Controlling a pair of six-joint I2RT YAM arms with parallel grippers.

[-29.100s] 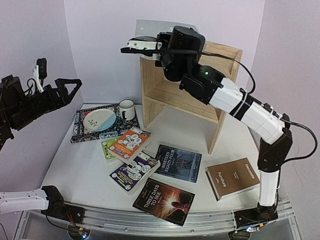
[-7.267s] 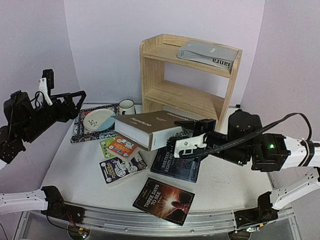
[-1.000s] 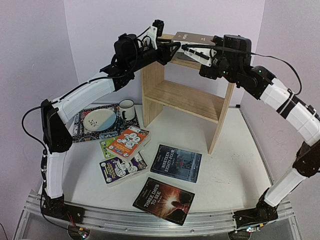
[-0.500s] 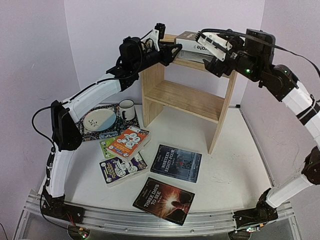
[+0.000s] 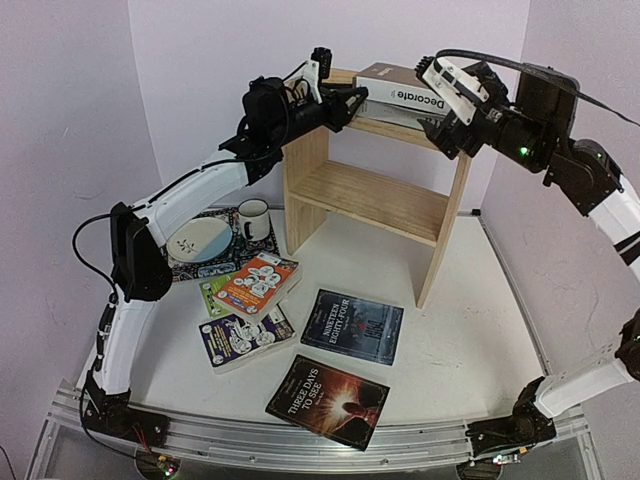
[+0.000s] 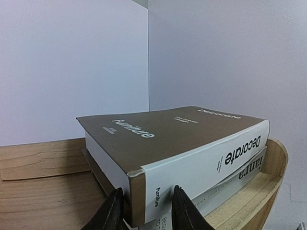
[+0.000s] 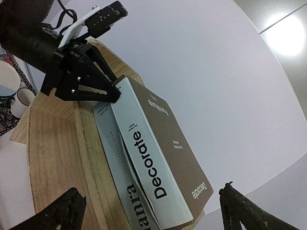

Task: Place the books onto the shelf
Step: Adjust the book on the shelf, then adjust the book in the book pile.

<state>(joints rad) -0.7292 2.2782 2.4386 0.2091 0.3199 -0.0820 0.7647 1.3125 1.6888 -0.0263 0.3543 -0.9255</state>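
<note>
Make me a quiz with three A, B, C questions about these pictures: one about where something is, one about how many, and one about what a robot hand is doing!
1. Where on the shelf is the brown Decorate book?
A. on the lower board
B. on the top board, lying on the grey book
C. leaning against its side

2. How many books lie on the table?
A. two
B. eight
C. five

3. How is the right gripper?
A. wide open, holding nothing
B. shut on a book
C. shut tight, empty

Answers:
1 B: the top view shows it flat on the grey book at the very top.
2 C: orange, green, purple, Nineteen Eighty-Four, Three Days to See.
3 A: its wrist view shows both fingers far apart, with nothing between them.
</note>
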